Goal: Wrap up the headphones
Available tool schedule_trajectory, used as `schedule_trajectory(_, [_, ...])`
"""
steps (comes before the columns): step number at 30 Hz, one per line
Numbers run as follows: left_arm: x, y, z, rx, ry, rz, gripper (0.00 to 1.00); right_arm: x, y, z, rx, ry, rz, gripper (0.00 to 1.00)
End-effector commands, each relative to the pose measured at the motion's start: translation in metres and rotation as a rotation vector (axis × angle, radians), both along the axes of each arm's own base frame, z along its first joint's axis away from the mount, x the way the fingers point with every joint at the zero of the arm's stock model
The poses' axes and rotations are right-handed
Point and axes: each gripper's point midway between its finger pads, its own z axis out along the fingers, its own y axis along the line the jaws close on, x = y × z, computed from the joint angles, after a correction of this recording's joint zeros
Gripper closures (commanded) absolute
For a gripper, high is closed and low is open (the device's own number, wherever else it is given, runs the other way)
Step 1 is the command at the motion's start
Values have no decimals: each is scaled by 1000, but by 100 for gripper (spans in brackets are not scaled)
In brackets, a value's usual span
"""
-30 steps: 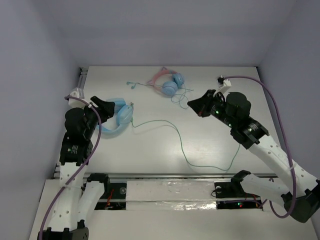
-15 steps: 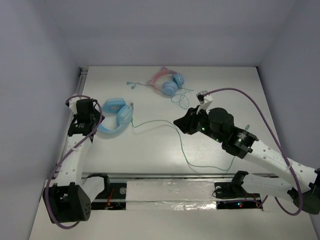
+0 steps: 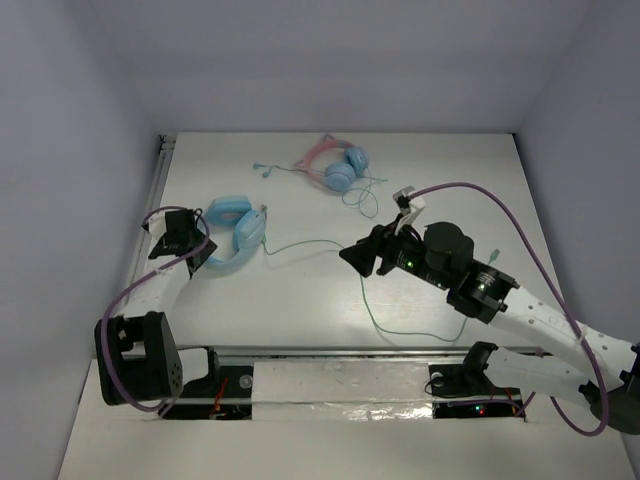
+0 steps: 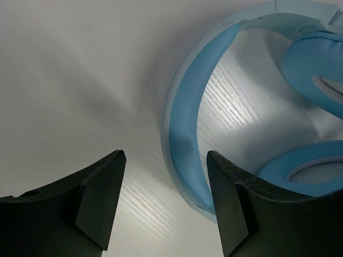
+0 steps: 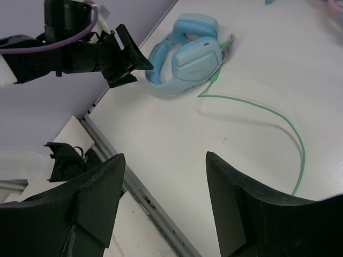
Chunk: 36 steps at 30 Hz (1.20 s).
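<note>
Reaching lower toward headphones, left end effector, jaws apart

A smaller pair of headphones with a pink headband and round blue ear cups lies at the far side of the white tabletop, a little right of centre. Its thin teal cable trails off to the left and also loops loosely on the near right of the cups. Plain grey-lilac walls close in the table on three sides.
</note>
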Motion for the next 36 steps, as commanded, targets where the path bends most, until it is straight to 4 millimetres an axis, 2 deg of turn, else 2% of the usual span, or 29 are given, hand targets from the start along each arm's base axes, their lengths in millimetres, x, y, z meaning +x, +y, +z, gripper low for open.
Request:
schedule_trajectory(1, [17, 3, -1, 5, -54, 36, 40, -6, 9, 26, 87, -69, 57, 32])
schedule_trajectory(2, [17, 6, -8, 18, -31, 50, 41, -7, 9, 27, 92, -70, 63, 32])
schedule_trajectory(6, [27, -4, -16, 47, -30, 27, 42, -11, 11, 27, 105, -76, 86, 32])
schedule_trajectory(10, [34, -4, -30, 64, 15, 24, 43, -13, 13, 28, 120, -77, 100, 32])
schedule_trajectory(14, [35, 3, -36, 131, 54, 61, 53, -12, 11, 28, 114, -82, 92, 32])
schedule_trajectory(19, [40, 1, -40, 143, 86, 43, 51, -13, 8, 26, 127, -78, 77, 32])
schedule_trajectory(20, [38, -2, -48, 134, 116, 22, 50, -13, 7, 27, 129, -80, 77, 32])
schedule_trajectory(22, [39, -3, -53, 129, 141, 12, 53, -13, 5, 29, 133, -85, 68, 32])
schedule_trajectory(25, [43, -7, -58, 117, 158, -15, 90, -10, -2, 30, 136, -89, 33, 32])
schedule_trajectory(26, [42, -9, -59, 105, 160, -23, 100, -10, -3, 29, 135, -90, 25, 35])
schedule_trajectory(28, [48, -13, -51, 96, 142, -63, 100, -8, -5, 26, 122, -88, 13, 38])
schedule_trajectory(30, [53, -24, -30, 76, 89, -112, 100, -10, -2, 20, 104, -78, 32, 61])
schedule_trajectory(31, [59, -29, -16, 83, 58, -152, 100, -12, 1, 18, 97, -69, 55, 81])
schedule_trajectory(32, [60, -40, -6, 59, 38, -198, 100, -12, 5, 12, 85, -55, 70, 91])
schedule_trajectory(33, [64, -44, 15, 48, -14, -225, 100, -14, 8, 9, 80, -51, 90, 99])
schedule_trajectory(34, [73, -48, 37, 43, -62, -251, 100, -19, 12, 7, 76, -47, 127, 100])
schedule_trajectory(36, [72, -62, 65, 8, -97, -337, 100, -19, 15, 5, 64, -45, 139, 100])
